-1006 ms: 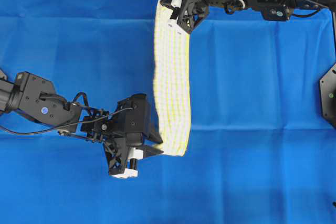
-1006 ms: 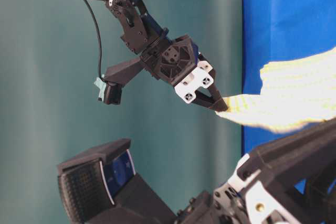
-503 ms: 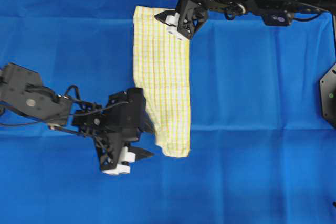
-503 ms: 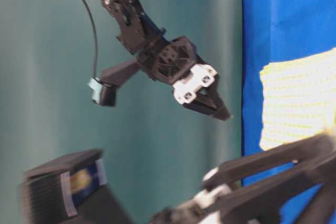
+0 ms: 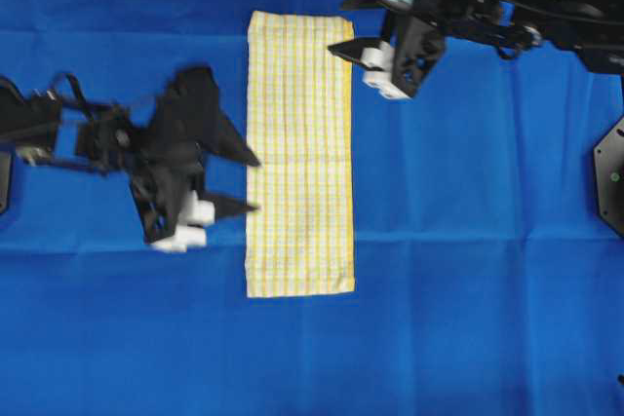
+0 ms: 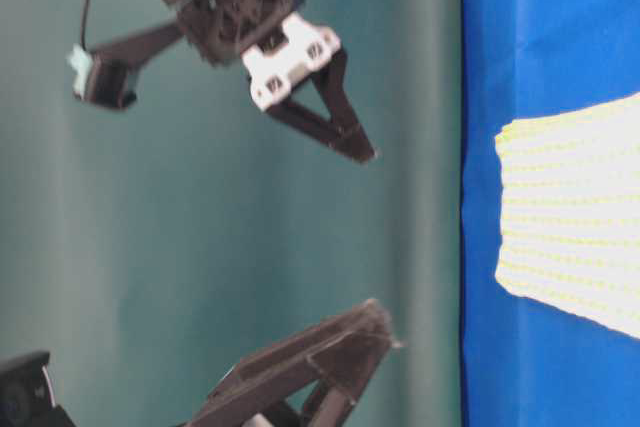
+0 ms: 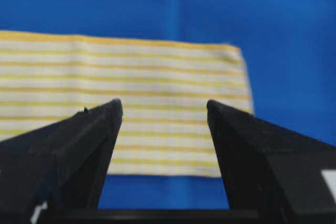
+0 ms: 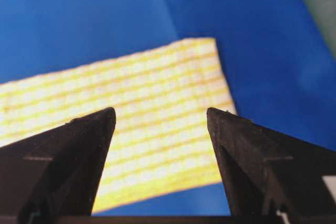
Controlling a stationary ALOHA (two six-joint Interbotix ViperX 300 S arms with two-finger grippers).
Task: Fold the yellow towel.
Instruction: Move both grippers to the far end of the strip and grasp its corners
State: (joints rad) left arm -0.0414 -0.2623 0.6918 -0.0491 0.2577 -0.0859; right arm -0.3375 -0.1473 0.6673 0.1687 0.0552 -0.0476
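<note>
The yellow towel (image 5: 299, 153) lies flat on the blue cloth as a long narrow strip, white with yellow checks. My left gripper (image 5: 249, 182) hovers just left of its long edge, open and holding nothing; in the left wrist view the towel (image 7: 157, 77) shows between the spread fingers (image 7: 89, 129). Open and empty too, my right gripper (image 5: 343, 26) hangs by the towel's far right corner. The right wrist view looks down past its jaws onto the towel's end (image 8: 147, 98). From table level the right gripper (image 6: 365, 152) is raised above the towel (image 6: 570, 207).
Blue cloth (image 5: 468, 241) covers the whole table, with faint crease lines. A black mount (image 5: 609, 177) sits at the right edge. A teal wall (image 6: 200, 247) stands behind in the table-level view.
Both grippers opened and let go of the towel, which dropped and now lies flat. The left arm drew back to the left; the right arm pulled right and rose.
</note>
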